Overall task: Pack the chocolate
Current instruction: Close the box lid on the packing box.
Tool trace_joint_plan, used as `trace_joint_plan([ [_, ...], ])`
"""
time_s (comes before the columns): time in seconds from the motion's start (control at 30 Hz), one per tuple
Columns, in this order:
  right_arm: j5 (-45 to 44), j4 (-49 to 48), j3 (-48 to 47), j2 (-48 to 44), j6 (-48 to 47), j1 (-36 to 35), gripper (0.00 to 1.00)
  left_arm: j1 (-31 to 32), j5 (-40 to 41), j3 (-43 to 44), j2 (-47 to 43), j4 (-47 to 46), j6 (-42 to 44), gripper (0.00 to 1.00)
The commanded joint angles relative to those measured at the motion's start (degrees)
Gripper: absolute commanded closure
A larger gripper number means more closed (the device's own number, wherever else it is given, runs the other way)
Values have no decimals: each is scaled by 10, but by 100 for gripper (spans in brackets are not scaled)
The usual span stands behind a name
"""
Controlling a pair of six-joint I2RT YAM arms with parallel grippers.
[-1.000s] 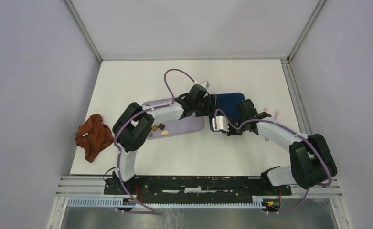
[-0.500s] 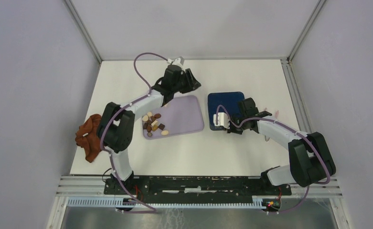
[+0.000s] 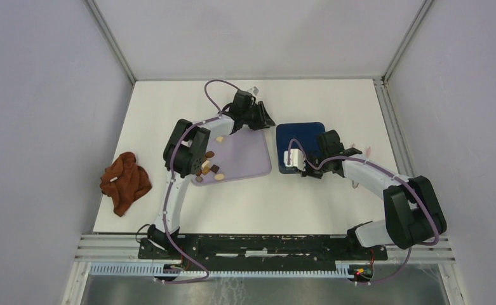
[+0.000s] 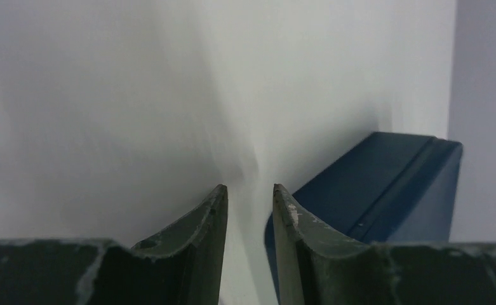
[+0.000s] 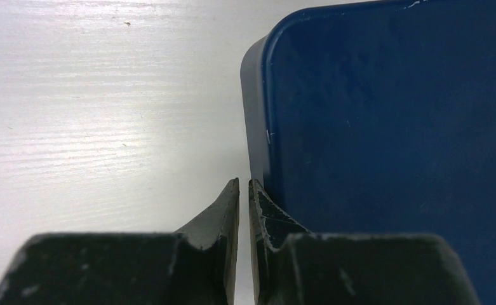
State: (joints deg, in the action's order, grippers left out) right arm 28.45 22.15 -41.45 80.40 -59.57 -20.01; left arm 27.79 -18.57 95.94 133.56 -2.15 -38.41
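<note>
Several pieces of chocolate (image 3: 214,169), dark brown, mid brown and cream, lie loose on the near left end of a lilac tray (image 3: 248,155). The elbow of the left arm hangs over them and hides part of the heap, so I cannot count them. One cream piece sits a little apart from the rest, further along the tray towards the left claw (image 3: 262,118).

That claw is well away from the chocolate, out past the tray's far right corner and above the white tabletop (image 3: 334,101). Its fingers stand a little apart with nothing between them. Its own camera is blurred, but shows bare tabletop under the gap. A blue box (image 3: 299,133) sits just ahead and to the right of the claw.

The box stands beside the tray on its right, close but not touching. From above I cannot see whether any chocolate is in it.

The right claw (image 5: 244,184) is at the box's near edge, close to a corner. Its fingers are drawn in to a thin slit beside the box wall, with only bare tabletop showing between them.

A reddish-brown cloth (image 3: 126,181) lies crumpled on the tabletop, far from both claws, out beyond the tray's left end.
</note>
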Motion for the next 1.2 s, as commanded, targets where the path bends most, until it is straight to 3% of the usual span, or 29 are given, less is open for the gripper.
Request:
trace_joint_plan([
  [0.0,2,-14,-10,-1,4,9,84,10,-81,18,16,-52,-14,60],
  [0.43,11,20,-8,-10,-26,47,83,47,-108,-35,-11,-54,29,60],
  [0.83,34,105,-4,-18,-108,169,79,75,-91,-136,-92,-80,46,60],
  [1.17,80,193,0,-86,-154,246,73,78,47,-256,-227,-97,69,60],
])
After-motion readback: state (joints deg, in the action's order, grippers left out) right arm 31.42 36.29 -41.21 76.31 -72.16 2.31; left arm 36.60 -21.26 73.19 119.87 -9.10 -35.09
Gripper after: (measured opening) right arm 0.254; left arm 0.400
